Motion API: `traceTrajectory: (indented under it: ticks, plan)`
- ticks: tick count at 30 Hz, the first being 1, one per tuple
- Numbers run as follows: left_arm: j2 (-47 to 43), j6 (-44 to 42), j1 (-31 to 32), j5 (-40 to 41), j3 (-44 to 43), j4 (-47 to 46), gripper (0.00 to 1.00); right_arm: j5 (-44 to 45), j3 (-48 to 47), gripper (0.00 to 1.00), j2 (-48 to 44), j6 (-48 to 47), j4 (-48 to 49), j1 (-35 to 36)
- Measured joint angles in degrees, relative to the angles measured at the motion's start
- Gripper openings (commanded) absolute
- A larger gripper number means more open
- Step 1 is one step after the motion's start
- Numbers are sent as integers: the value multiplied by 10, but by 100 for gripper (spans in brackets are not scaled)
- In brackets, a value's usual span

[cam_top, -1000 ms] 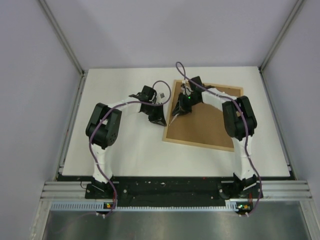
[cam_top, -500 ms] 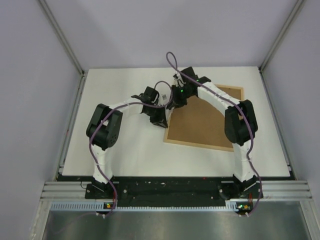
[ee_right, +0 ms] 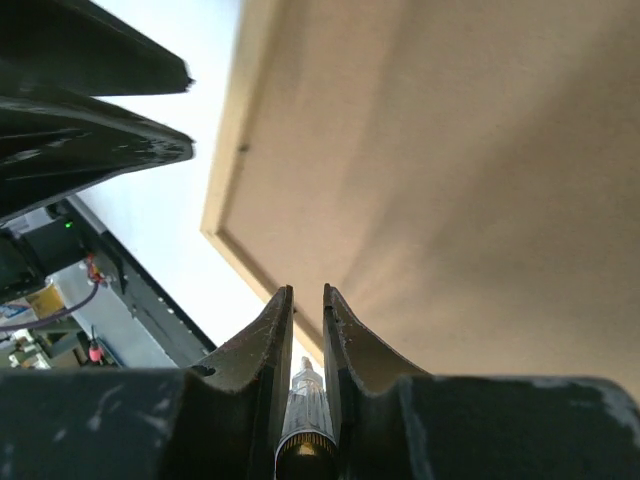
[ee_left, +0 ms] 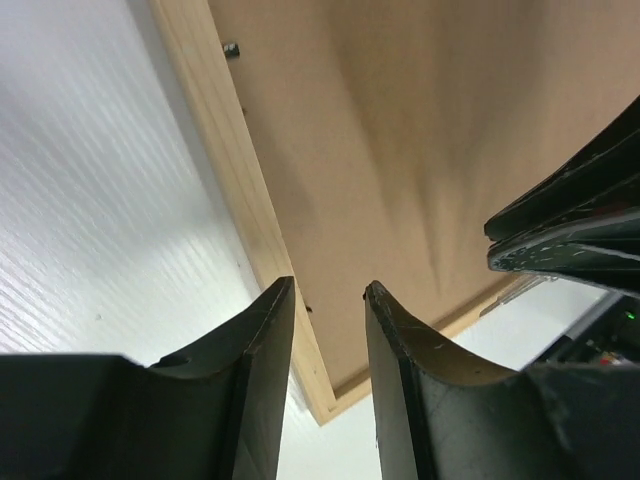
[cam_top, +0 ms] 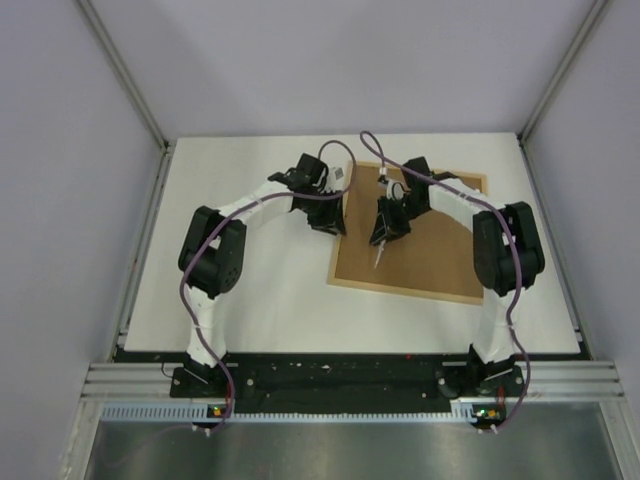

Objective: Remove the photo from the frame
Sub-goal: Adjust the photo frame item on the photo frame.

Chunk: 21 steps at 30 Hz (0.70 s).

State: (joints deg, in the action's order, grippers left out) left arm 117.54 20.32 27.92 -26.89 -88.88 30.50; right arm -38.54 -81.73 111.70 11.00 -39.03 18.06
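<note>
backing board (cam_top: 430, 250) in the frame (cam_top: 400, 290); left fingers (ee_left: 265, 340) spread, right fingers (ee_right: 265, 340) pinching a slim tool (ee_right: 303, 395); next, likely pry board free.

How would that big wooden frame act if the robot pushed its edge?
The frame lies flat on the smooth white table, so it would probably slide, not tip. Its thin wooden border and brown backing board look stiff, so it likely wouldn't flop.
</note>
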Motion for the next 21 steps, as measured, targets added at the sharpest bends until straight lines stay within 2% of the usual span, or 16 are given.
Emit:
traceTrajectory:
  ticks: [3, 8, 12, 21]
  plan:
    - [25, -12, 18, 38, -45, 23, 41, 7, 20, 0, 13, -7, 10, -8]
    - [57, -25, 45, 73, -68, 55, 46, 16, 46, 0, 14, -10, 40, -20]
    - [59, -27, 56, 91, -69, 73, 51, 26, 52, 0, 14, -10, 55, -22]
    - [30, -24, 57, 119, -41, 81, 52, 28, 53, 0, 14, -3, 71, -22]
